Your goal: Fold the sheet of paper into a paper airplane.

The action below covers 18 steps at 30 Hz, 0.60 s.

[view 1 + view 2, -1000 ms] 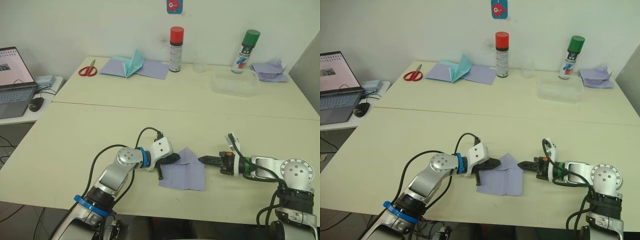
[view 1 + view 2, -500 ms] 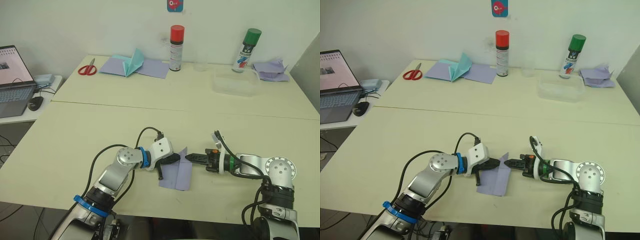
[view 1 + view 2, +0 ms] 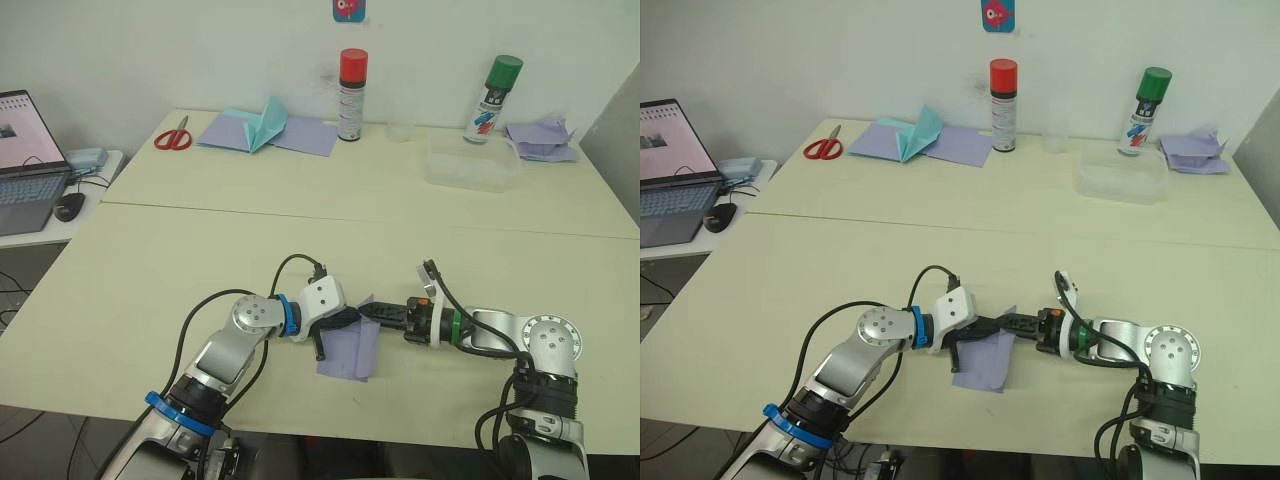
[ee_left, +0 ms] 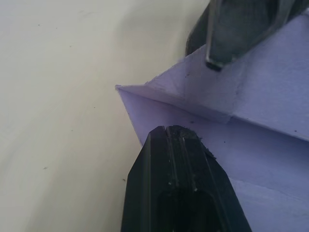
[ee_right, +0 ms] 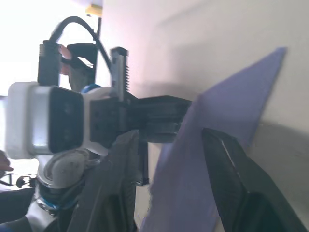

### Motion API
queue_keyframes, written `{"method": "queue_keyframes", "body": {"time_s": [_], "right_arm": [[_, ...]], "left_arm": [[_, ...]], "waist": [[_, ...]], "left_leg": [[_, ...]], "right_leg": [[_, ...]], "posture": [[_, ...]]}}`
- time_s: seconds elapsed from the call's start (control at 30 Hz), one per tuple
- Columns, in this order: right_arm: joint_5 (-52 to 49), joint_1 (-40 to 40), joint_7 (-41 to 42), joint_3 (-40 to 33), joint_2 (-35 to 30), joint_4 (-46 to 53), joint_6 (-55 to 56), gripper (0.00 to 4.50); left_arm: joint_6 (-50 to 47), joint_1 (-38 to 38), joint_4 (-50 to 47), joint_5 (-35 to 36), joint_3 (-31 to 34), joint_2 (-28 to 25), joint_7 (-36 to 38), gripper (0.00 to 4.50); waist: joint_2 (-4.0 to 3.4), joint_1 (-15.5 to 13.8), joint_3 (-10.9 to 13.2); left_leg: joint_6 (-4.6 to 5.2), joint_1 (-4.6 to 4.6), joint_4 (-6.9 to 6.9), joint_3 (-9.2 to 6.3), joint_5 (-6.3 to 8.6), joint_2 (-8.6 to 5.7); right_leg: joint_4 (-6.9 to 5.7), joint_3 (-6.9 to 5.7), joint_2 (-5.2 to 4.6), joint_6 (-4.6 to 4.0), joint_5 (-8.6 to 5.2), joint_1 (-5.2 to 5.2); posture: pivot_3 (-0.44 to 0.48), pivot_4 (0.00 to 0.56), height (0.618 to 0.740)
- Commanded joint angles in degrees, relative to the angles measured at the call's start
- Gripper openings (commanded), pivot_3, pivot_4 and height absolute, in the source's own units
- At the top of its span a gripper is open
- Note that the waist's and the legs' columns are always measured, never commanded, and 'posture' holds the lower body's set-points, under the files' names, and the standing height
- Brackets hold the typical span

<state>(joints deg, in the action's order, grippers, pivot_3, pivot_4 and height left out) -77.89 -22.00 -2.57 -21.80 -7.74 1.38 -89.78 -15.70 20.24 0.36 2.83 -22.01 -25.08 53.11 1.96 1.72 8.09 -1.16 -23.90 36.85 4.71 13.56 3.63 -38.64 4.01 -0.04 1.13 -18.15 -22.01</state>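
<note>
Near front edge of surface (image 3: 150, 260): sheet of paper (image 3: 352, 349) lies between both arms, partly folded, right half turned up and over toward the left.
Left gripper (image 4: 179, 130): fingers pressed together, tips bearing down on the paper near its far corner, pinning it.
Right gripper (image 5: 166, 140): fingers spread, raised flap standing between them; not clamped on it as far as I can tell.
Step in hand: judged an early lengthwise fold, flap being carried across.
Next move calls for: lay flap flat, edges matched, then press the crease while the left pin holds.
Left wrist view adds: folded layer and crease at the pinned corner, with the other gripper's tip above.
Right wrist view adds: flap rising edge-on between fingers.
</note>
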Motion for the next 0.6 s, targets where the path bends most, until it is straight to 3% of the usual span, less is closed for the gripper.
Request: {"method": "queue_keyframes", "body": {"time_s": [0.03, 0.23, 0.33, 0.47, 0.6], "right_arm": [[-7.8, -0.6, -2.3, -1.3, 0.0, -0.9, 2.5, 1.94], [-14.4, 2.0, -8.1, 2.9, -1.9, -2.1, 6.8, 1.94], [-14.1, 3.7, -8.9, 4.9, -3.0, -1.9, 8.6, 1.35], [-15.7, 5.0, -10.3, 6.8, -3.8, -1.4, 11.3, 0.01], [-15.7, 5.9, -9.5, 9.4, -5.4, 0.0, 12.3, 0.01]], "left_arm": [[-2.0, -2.0, 2.2, -2.4, -3.0, -0.8, 0.7, 0.0], [-2.0, -1.8, 2.3, -2.4, -3.0, -1.1, 1.0, 0.0], [-2.0, -1.7, 2.2, -2.5, -3.0, -1.4, 1.1, 0.0], [-1.7, -1.8, 2.1, -3.0, -3.3, -2.0, 1.4, 0.0], [-1.8, -2.1, 1.7, -3.0, -3.3, -2.3, 1.5, 0.0]], "waist": [[0.0, 0.0, 0.0], [0.0, 0.1, 0.0], [0.0, 0.1, 0.0], [0.0, 0.2, 0.0], [0.0, 0.3, 0.0]], "left_leg": [[0.0, 0.0, 0.0, 0.01, 0.0, 0.0], [0.0, 0.0, -0.01, 0.01, 0.0, 0.0], [0.0, -0.01, -0.02, 0.01, 0.0, 0.01], [0.0, 0.0, -0.02, 0.02, 0.0, 0.02], [0.0, 0.0, -0.04, 0.02, 0.0, 0.04]], "right_leg": [[0.01, 0.01, 0.0, 0.0, 0.0, 0.0], [0.01, 0.01, 0.0, 0.01, 0.0, 0.0], [0.01, 0.01, 0.0, 0.01, -0.01, -0.01], [0.0, 0.02, 0.0, 0.04, -0.02, -0.02], [0.01, 0.02, 0.0, 0.04, -0.02, -0.02]], "posture": [[0.0, 0.15, 0.74], [0.0, 0.15, 0.74], [0.0, 0.15, 0.74], [0.0, 0.15, 0.74], [0.0, 0.15, 0.74]]}}
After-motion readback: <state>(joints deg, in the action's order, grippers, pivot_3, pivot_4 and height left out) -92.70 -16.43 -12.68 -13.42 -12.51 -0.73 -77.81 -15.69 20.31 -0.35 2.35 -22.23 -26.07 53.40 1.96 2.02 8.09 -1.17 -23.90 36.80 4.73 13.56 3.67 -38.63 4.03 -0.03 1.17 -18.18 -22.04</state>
